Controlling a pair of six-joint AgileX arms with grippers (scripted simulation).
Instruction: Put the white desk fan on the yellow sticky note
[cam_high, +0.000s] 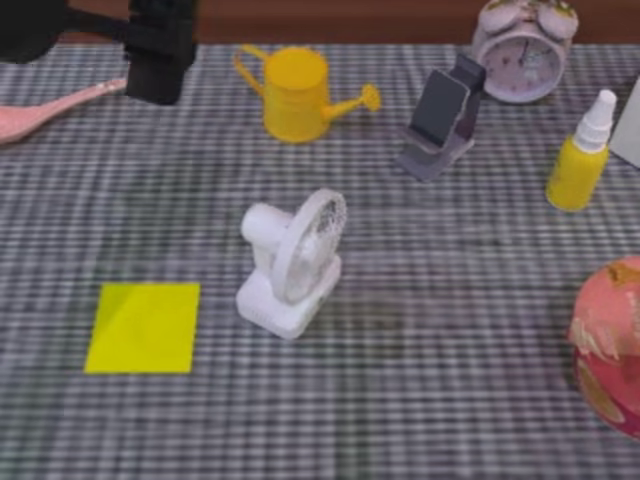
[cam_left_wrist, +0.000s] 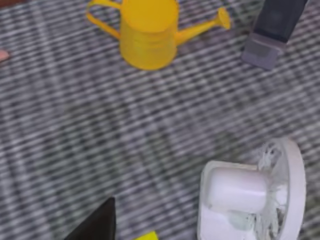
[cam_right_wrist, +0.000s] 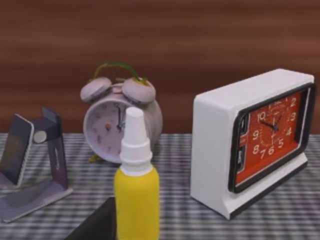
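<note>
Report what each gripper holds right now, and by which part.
Nothing is held. The white desk fan stands free on the cloth beside the yellow sticky note. The left arm is at the table's far left corner; the right gripper is not in the top view.

We count one white desk fan (cam_high: 293, 262), one yellow sticky note (cam_high: 144, 327), one watering can (cam_high: 297, 92), one spray bottle (cam_high: 580, 155), one phone stand (cam_high: 445, 118), two clocks (cam_right_wrist: 121, 120) (cam_right_wrist: 252, 140), one pink spoon (cam_high: 45, 112).

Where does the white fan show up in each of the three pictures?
Top view: the fan stands mid-table, right of the sticky note.
Left wrist view: near the lower right corner.
Right wrist view: not in it.
Shared landmark: the watering can.
</note>
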